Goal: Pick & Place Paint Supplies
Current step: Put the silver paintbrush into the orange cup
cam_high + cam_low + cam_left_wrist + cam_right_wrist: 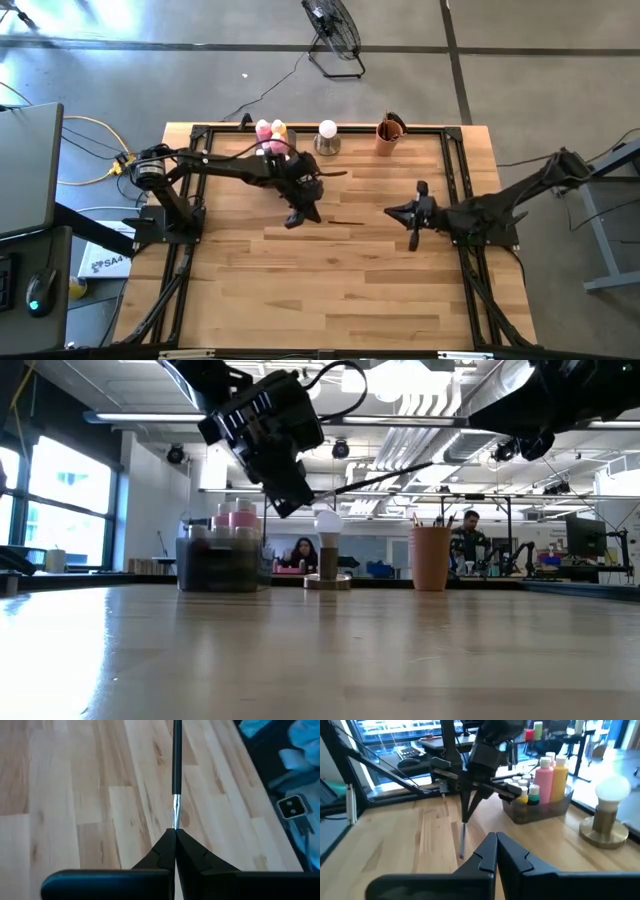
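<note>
Only readable writing I can spot is on a white box on the floor just off the table's left edge; it starts with "SA4", rest is too small. The bottle labels can't be made out.

The left gripper is up in the air over the middle of the wooden table, fingers pinched tight on a thin paintbrush. In the left wrist view you can see a black handle, then a shiny silver ferrule right where the fingertips clamp it. From the low view it sticks out sideways, tilted a bit upward. The handle reaches out over the boards just beyond that gripper, well short of the right arm.

The bottles sit in a clear grey tray at the back edge: a tall pink bottle and a yellow-orange bottle side by side, with tiny white-capped bottles in front, one green-capped. Next to the tray are a white ball on a metal base and an orange cup with brushes in it.

The right gripper is closed on nothing, hovering right of centre.
</note>
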Controlling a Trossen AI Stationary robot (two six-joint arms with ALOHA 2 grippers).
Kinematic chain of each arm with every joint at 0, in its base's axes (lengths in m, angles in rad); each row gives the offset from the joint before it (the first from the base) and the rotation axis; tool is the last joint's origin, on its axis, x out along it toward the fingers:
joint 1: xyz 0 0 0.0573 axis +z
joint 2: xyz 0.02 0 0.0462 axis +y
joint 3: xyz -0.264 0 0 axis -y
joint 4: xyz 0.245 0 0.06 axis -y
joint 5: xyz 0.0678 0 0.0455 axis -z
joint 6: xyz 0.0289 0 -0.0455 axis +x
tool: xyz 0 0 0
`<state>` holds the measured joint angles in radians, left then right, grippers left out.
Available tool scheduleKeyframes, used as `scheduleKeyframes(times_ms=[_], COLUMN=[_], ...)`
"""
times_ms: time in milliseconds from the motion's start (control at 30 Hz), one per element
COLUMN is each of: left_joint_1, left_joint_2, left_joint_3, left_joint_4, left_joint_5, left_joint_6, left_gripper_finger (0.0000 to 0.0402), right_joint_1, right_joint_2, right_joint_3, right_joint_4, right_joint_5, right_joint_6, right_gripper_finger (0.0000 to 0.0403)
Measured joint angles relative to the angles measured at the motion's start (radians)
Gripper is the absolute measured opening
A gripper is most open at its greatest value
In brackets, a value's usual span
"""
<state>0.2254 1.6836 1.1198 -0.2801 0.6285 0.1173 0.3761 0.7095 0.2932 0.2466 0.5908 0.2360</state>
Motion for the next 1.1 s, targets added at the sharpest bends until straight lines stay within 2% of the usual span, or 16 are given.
scheduleKeyframes(times_ms=[133, 267, 567, 900, 1100], left_joint_1=[-0.004, -0.003, -0.003, -0.003, -0.004], left_joint_2=[0.000, 0.000, -0.001, -0.001, -0.001], left_joint_3=[0.000, 0.000, 0.000, 0.000, 0.000], left_joint_4=[-0.001, -0.008, -0.008, -0.011, -0.011], left_joint_5=[-0.033, -0.033, -0.036, -0.036, -0.036], left_joint_6=[-0.086, -0.183, -0.309, -0.413, -0.441], left_gripper_finger=[0.0000, 0.0000, 0.0000, 0.0000, 0.0000], right_joint_1=[0.061, 0.104, 0.144, 0.141, 0.140], right_joint_2=[0.092, 0.194, 0.452, 0.594, 0.663], right_joint_3=[0.010, 0.075, 0.251, 0.313, 0.343], right_joint_4=[0.087, 0.095, 0.095, 0.095, 0.096], right_joint_5=[0.076, 0.147, 0.177, 0.178, 0.269], right_joint_6=[-0.070, -0.136, -0.319, -0.285, -0.303], right_gripper_finger=[0.0002, 0.0002, 0.0002, 0.0002, 0.0002])
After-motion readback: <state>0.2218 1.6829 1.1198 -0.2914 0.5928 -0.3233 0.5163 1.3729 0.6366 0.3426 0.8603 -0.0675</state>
